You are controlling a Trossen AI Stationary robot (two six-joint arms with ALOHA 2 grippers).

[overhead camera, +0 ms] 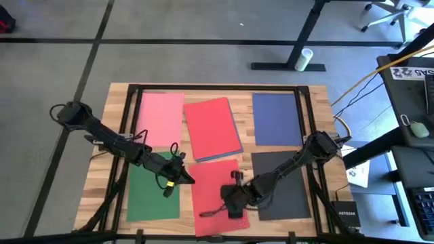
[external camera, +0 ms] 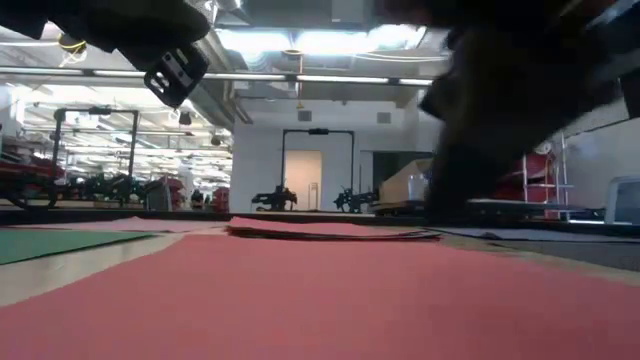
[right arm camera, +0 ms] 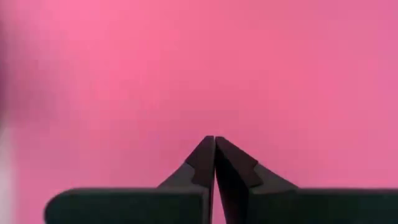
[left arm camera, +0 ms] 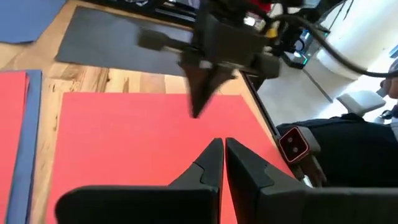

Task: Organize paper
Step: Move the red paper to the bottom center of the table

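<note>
On the wooden table (overhead camera: 112, 135), six sheets of paper lie in two rows as seen from above. At the 11 o'clock area is the pink sheet (overhead camera: 161, 119); at 12 o'clock a red sheet (overhead camera: 211, 127) rests on a blue sheet whose edge shows along its near and right sides; at 1 o'clock lies the navy sheet (overhead camera: 277, 119). At 7 o'clock is the green sheet (overhead camera: 150, 198), at 6 o'clock the second red sheet (overhead camera: 211, 193), and at 5 o'clock the dark grey sheet (overhead camera: 288, 186). The left gripper (overhead camera: 188, 179) sits at the boundary between the green sheet and the second red sheet, fingers clenched together with nothing between them. The right gripper (overhead camera: 234, 203) is down over the second red sheet, its fingers (right arm camera: 214, 163) closed tip to tip above the surface; no sheet is visibly pinched. Off the table at 4 o'clock, a black box (overhead camera: 347, 215) carries the white lettering "NETGEAR". At 2 o'clock, a printed sign (overhead camera: 413, 72) shows large characters.
</note>
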